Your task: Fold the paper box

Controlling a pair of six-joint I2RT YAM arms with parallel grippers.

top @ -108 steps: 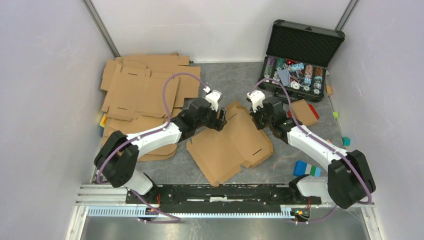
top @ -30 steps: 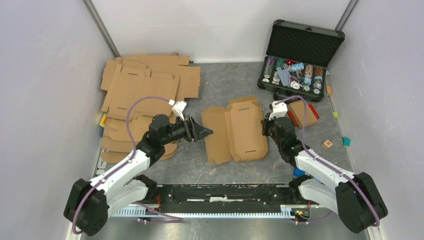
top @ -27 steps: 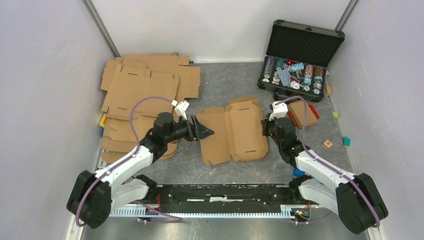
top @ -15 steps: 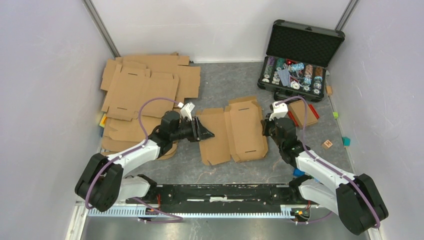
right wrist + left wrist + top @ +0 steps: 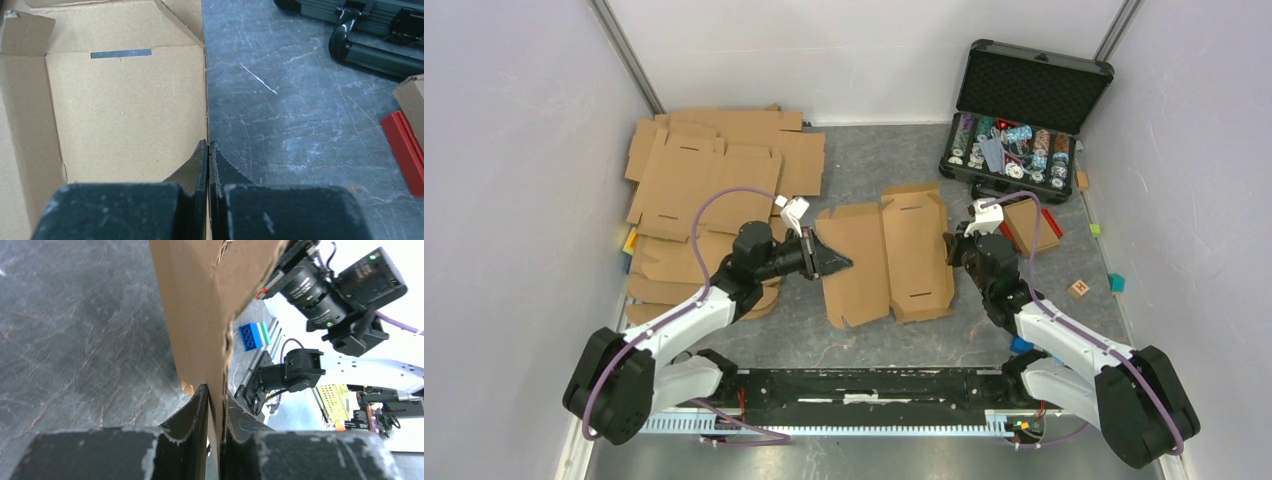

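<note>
Centre frame, left gripper (image 5: 832,262) pinches the left edge of the brown corrugated-cardboard paper box (image 5: 889,255) — right gripper (image 5: 951,250) clenched at its right edge.

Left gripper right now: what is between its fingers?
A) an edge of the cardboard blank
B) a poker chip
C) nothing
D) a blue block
A: in the left wrist view the left gripper is closed on an edge of the paper box.

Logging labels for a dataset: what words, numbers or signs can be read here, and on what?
No text is legible.
On the small tan block: a reddish mark, too small to read.
On the poker chips in the black case: markings too small to read.
The paper box shows no print.
</note>
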